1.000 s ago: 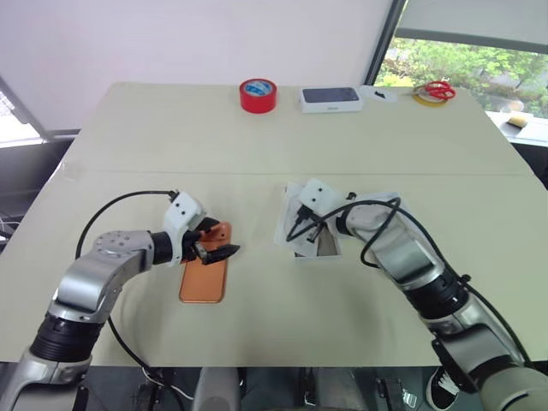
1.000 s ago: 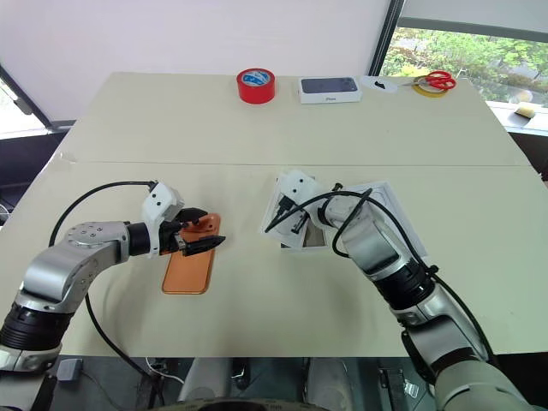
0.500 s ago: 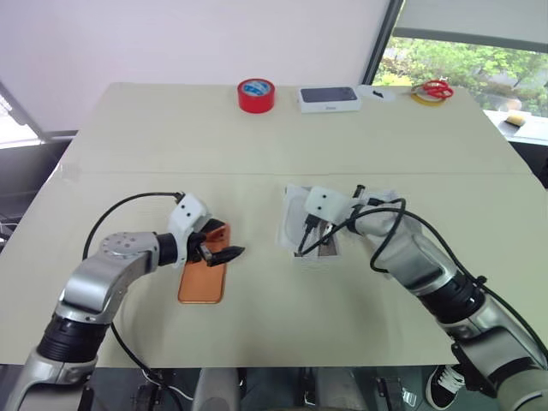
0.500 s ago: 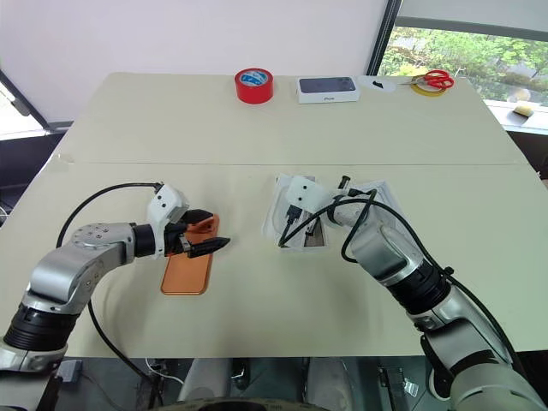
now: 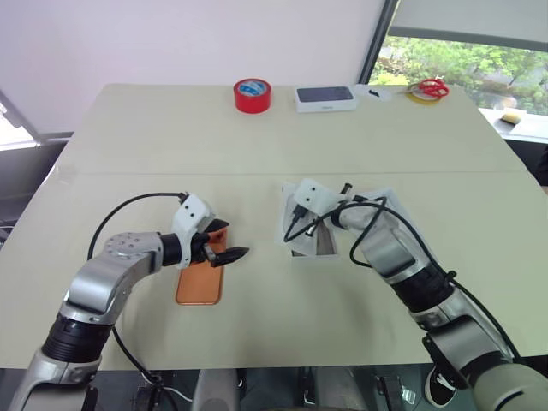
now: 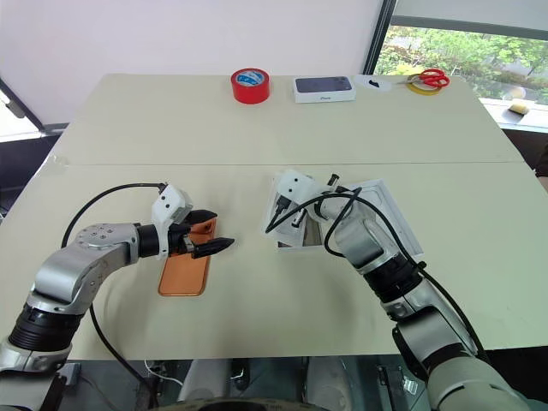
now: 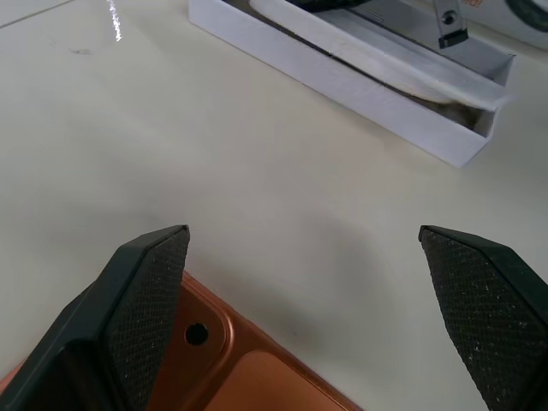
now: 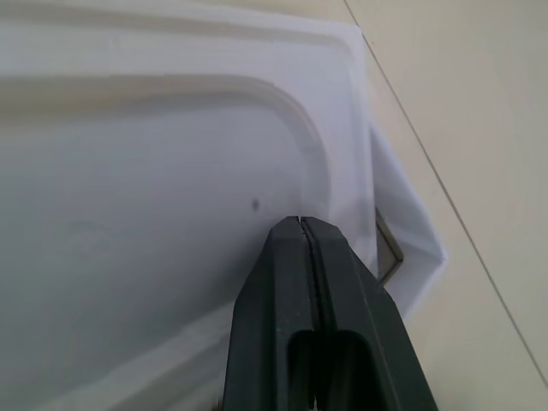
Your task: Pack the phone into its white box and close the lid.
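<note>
The slim copper-orange phone (image 5: pixel 200 276) lies flat on the beige bench (image 5: pixel 257 145), beneath the left gripper (image 5: pixel 224 253), whose fingers are spread wide. Well to its right, the shallow white cardboard box (image 5: pixel 318 242) sits under the right gripper (image 8: pixel 301 248), fingers pressed together against a thin white moulded insert (image 8: pixel 154 214).

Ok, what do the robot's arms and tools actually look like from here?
Both arms are silver-grey metal segments with black joints, and a loose black cable loops along each to the wrist. Each wrist carries a white block-shaped housing. The left tool has two black wedge-shaped fingers with cross-hatched pads. The right tool has matching black fingers.
</note>
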Controlling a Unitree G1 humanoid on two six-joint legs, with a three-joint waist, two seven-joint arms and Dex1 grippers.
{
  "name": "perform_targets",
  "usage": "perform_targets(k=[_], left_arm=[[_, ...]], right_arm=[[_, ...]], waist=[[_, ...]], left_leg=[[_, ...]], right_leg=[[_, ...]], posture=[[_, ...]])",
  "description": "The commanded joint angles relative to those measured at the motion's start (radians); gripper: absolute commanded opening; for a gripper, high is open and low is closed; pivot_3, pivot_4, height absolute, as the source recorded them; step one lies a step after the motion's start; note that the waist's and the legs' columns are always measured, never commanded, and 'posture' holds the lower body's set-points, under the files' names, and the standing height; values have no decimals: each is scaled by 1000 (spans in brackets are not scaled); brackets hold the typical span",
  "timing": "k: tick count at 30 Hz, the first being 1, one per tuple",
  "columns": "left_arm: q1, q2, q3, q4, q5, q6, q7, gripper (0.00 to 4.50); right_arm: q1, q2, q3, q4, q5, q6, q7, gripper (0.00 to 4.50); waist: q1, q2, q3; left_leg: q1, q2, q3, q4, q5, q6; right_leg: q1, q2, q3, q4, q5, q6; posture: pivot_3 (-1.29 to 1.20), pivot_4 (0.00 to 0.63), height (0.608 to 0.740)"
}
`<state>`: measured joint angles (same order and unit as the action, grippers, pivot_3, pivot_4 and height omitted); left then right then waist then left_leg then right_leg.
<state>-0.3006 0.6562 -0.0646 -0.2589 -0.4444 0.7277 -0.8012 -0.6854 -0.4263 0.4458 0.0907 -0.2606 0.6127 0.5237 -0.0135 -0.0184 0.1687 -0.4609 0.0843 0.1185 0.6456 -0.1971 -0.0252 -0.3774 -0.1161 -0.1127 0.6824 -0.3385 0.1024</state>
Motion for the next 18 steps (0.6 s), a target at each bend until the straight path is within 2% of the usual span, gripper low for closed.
perform_targets(k=[1,9,14,18], left_arm=[[2,0,6,-49,-3,-5,3,4500],[7,1,1,-58,-1,0,3,4500],[4,3,2,-50,1,-4,-2,4500],[-4,0,-1,-40,4,-9,-6,4500]], right_arm=[[-7,7,-21,15,-16,-74,-20,21],[72,-64,-53,-158,-11,-124,44,21],[120,-114,-83,-317,10,-56,120,21],[119,-83,-81,-338,5,34,121,21]], waist=[[-1,0,0],[2,0,0],[2,0,0],[0,0,0]], left_leg=[[0,0,0,0,0,0],[0,0,0,0,0,0],[0,0,0,0,0,0],[0,0,0,0,0,1]], right_leg=[[0,0,0,0,0,0],[0,0,0,0,0,0],[0,0,1,0,0,0],[0,0,0,0,0,0]], posture=[[0,150,730],[0,150,730],[0,150,730],[0,150,730]])
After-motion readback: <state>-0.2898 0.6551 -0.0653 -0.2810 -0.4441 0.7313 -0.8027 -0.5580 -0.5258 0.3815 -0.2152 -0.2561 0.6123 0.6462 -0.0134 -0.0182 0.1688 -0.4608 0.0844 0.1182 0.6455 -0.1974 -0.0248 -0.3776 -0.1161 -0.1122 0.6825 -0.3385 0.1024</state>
